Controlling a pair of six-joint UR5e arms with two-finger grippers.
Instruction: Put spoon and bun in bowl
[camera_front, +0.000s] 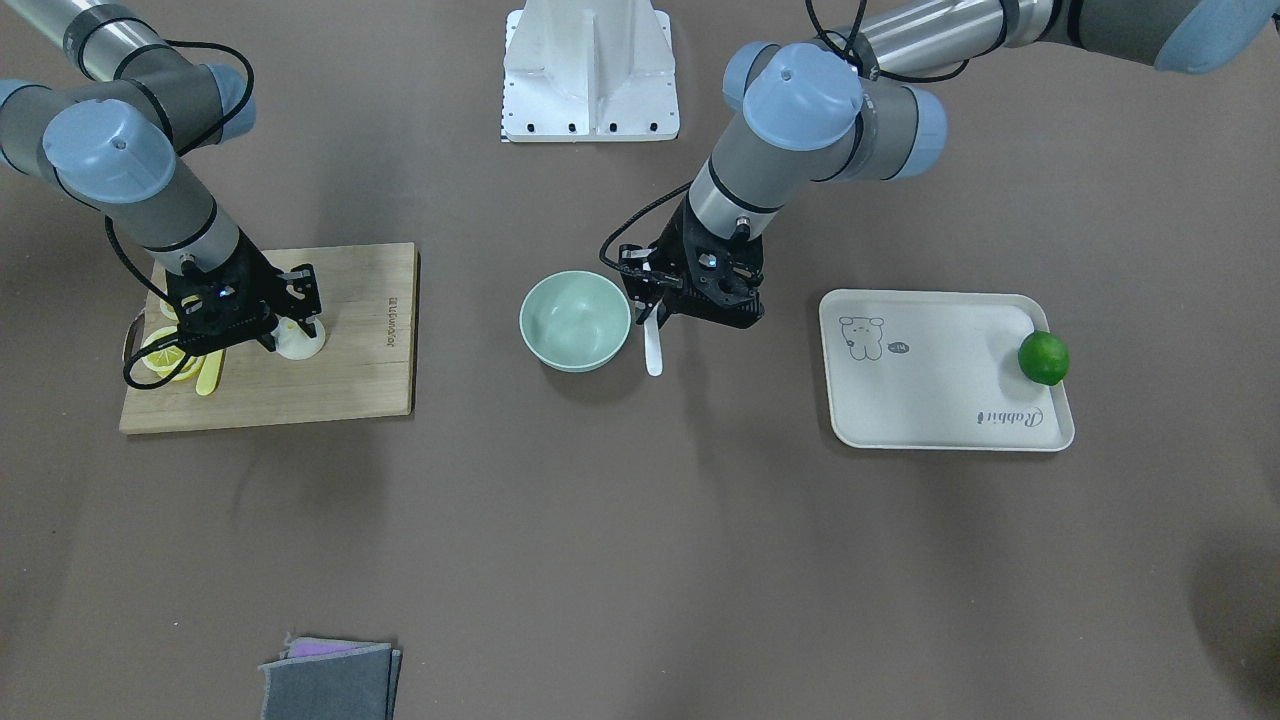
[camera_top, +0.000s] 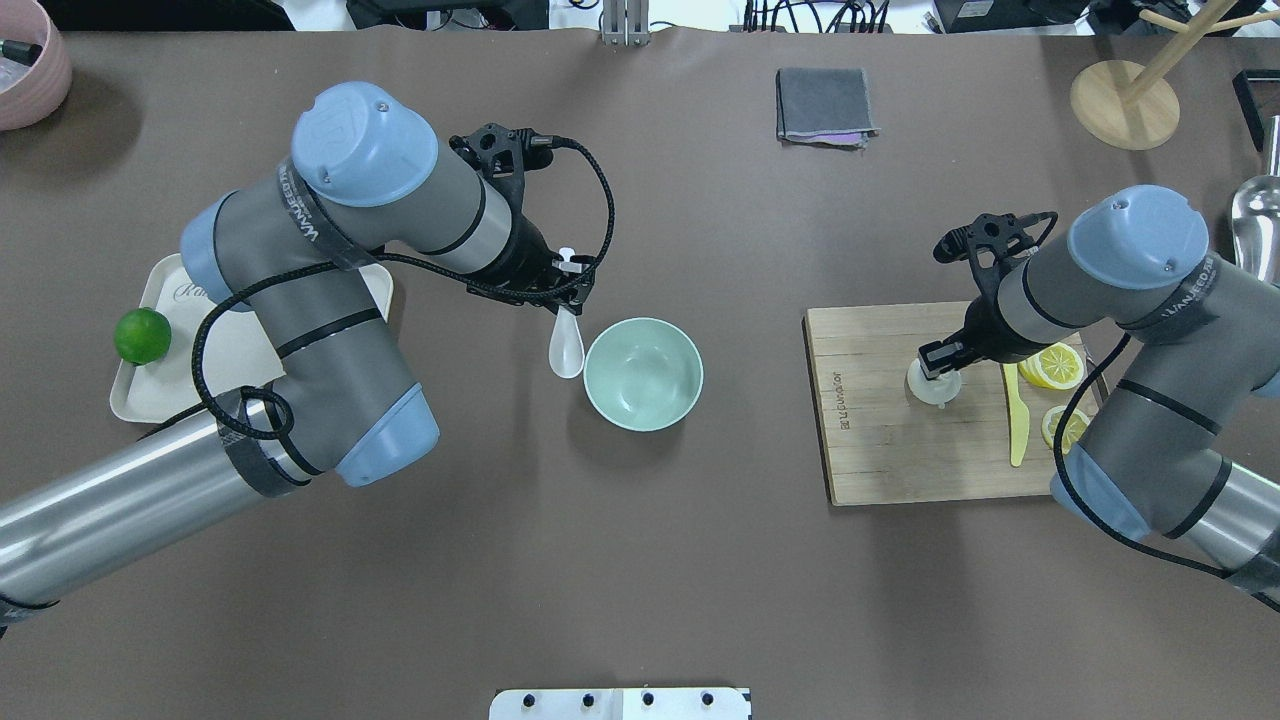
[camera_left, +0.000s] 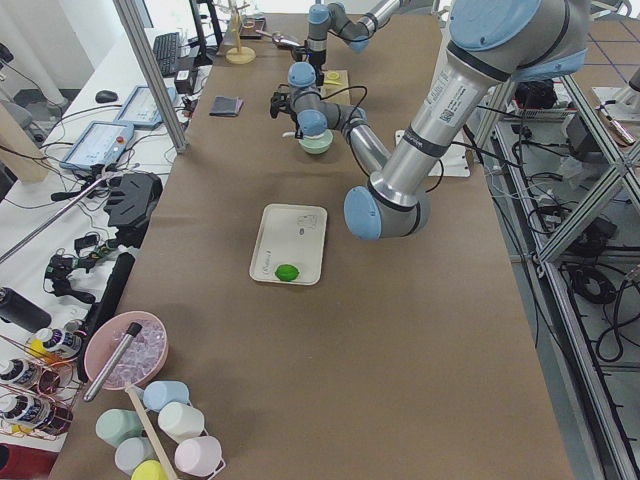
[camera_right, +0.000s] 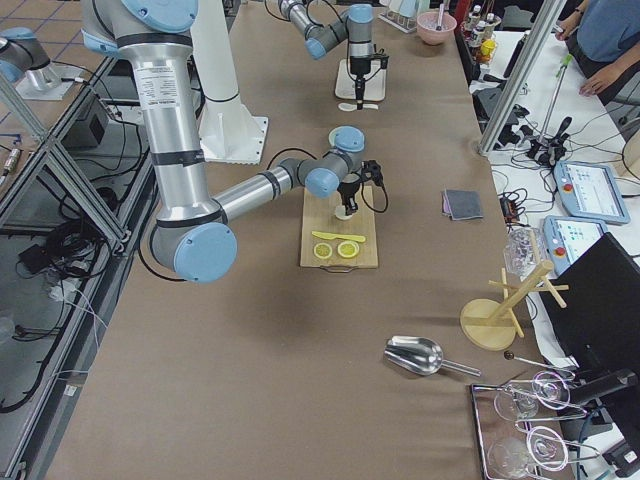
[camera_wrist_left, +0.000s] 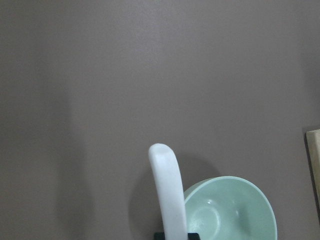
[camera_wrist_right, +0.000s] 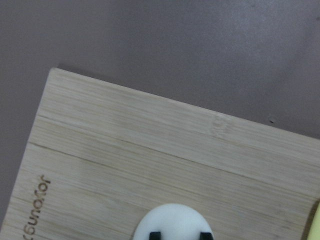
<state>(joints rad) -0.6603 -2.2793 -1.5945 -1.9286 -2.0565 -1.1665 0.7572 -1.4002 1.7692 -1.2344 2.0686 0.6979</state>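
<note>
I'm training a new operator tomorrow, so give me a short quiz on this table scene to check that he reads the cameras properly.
1. True or false: the bun already lies in the bowl.
2. What does the left end effector hold? A) a fork B) the spoon C) a whisk
3. Fill in: the lime rests on the white ___.

Key: 1 false, the bun sits on the cutting board and the bowl is empty. 2 B, the spoon hangs beside the bowl, not in it. 3 tray.
</note>
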